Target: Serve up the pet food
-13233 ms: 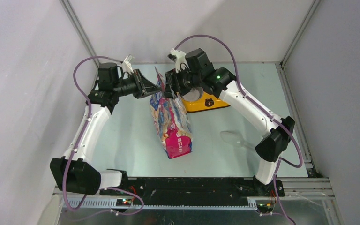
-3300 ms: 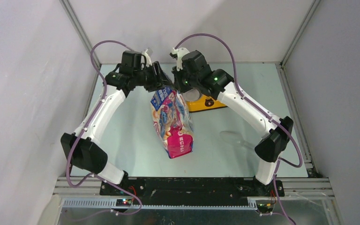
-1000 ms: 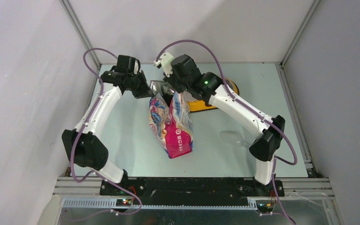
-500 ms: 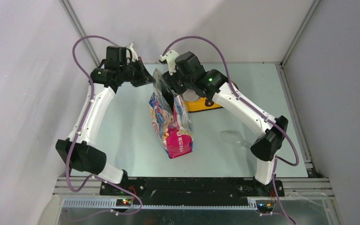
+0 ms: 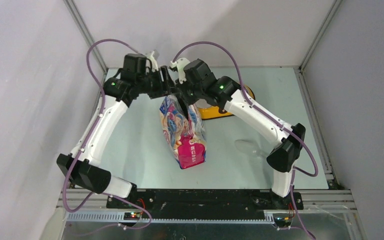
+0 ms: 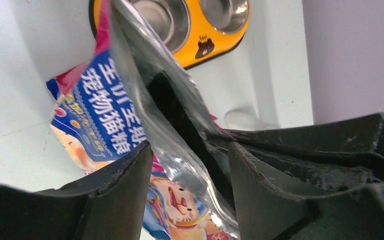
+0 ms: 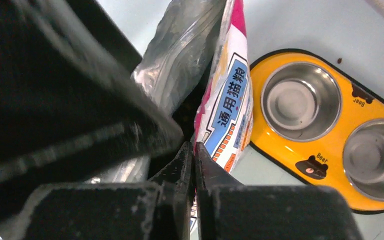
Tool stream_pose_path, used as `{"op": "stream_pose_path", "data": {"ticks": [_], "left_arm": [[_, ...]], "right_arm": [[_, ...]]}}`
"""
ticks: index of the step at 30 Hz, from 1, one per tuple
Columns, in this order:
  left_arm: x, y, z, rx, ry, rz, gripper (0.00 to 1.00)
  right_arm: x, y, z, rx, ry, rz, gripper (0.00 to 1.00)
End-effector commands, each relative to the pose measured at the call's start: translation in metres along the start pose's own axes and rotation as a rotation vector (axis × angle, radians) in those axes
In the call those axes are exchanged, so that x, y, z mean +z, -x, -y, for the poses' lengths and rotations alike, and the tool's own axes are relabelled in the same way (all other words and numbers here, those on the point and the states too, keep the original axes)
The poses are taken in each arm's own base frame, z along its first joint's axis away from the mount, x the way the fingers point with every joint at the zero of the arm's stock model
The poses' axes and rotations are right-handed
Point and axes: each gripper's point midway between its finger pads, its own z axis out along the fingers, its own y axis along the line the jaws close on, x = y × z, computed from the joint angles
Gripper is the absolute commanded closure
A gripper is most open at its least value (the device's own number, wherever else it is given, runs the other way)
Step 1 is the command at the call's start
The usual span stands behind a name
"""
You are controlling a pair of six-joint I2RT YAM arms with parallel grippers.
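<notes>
two arms meet over the bag (image 5: 182, 131), which stands upright on the table (image 5: 135, 150) just left of centre in the top view, its silver-lined mouth gaping toward the upper middle of the frame. the left gripper (image 6: 190, 147) is released, its black fingers (image 6: 125, 185) spread to either side of the bag's left wall, while the right gripper (image 7: 193, 150) is clenched on the pink rim of the right wall, with the yellow bowl (image 7: 280, 147) at the right of its view. the kibble cannot be seen, the bag's dark mouth hiding what is inside.
</notes>
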Motion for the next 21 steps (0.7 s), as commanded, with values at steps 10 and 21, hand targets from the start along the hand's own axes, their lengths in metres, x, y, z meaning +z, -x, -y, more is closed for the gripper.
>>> {"op": "stream_pose_path", "data": {"ticks": [10,21], "left_arm": [[-0.008,-0.026,-0.017,0.014,0.198,-0.006,0.55],[-0.057,0.027,-0.054,0.270,0.385,0.087,1.00]], "right_arm": [[-0.023,0.019,0.017,0.037,-0.117,0.076,1.00],[-0.069,0.057,0.051,-0.024,-0.144,0.181,1.00]]}}
